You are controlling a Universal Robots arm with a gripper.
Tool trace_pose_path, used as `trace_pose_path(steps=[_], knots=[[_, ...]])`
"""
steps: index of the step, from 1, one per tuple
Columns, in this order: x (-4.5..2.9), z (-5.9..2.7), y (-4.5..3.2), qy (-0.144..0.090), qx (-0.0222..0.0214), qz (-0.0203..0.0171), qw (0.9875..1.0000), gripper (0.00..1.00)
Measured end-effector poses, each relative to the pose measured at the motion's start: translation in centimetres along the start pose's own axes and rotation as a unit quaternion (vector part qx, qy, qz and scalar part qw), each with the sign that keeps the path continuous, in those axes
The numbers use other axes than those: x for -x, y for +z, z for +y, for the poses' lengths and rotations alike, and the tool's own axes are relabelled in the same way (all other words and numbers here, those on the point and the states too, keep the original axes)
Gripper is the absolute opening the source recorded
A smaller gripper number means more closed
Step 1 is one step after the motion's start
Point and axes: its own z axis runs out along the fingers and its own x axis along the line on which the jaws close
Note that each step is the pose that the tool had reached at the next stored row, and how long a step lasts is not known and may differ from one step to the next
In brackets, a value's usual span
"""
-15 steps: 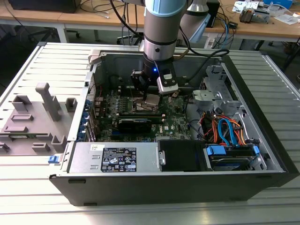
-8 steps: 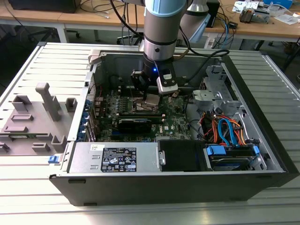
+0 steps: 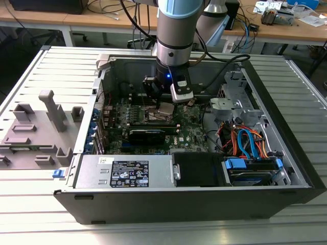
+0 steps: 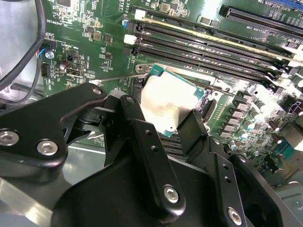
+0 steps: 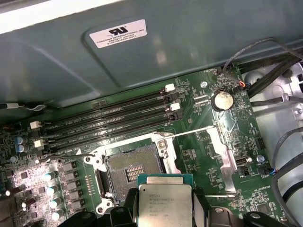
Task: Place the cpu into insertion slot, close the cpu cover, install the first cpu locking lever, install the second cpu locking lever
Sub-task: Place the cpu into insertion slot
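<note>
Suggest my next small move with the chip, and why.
Probably shift the cpu sideways until it sits over the insertion slot before lowering. The gripper grips it, and in the first wrist view the bare slot appears offset from it.

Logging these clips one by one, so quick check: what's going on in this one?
A robot arm reaches into an open computer case. Its tool grips a square, silver-topped chip by two opposite edges and holds it above the motherboard. The socket close by lies open and empty, so the chip is not seated yet.
</note>
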Motion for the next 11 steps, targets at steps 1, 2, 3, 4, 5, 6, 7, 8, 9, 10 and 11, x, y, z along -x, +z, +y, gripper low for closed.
trace_pose_path(steps=[1,2,3,4,5,6,7,8,9,10,11], knots=[[0.00,0.00,0.00,0.001,0.0000,-0.0001,1.0000,0.55],[0.00,0.00,0.00,0.002,0.0001,-0.0002,1.0000,0.55],[0.00,0.00,0.00,0.003,0.0000,-0.0002,1.0000,0.55],[0.00,0.00,0.00,0.004,0.0000,-0.0002,1.0000,0.55],[0.00,0.00,0.00,0.004,0.0001,-0.0003,1.0000,0.55],[0.00,0.00,0.00,0.005,0.0001,-0.0003,1.0000,0.55],[0.00,0.00,0.00,0.006,0.0001,-0.0003,1.0000,0.55],[0.00,0.00,0.00,0.007,0.0001,-0.0004,1.0000,0.55],[0.00,0.00,0.00,0.007,0.0001,-0.0004,1.0000,0.55],[0.00,0.00,0.00,0.011,0.0002,-0.0006,0.9999,0.55],[0.00,0.00,0.01,0.014,0.0002,-0.0008,0.9999,0.55]])
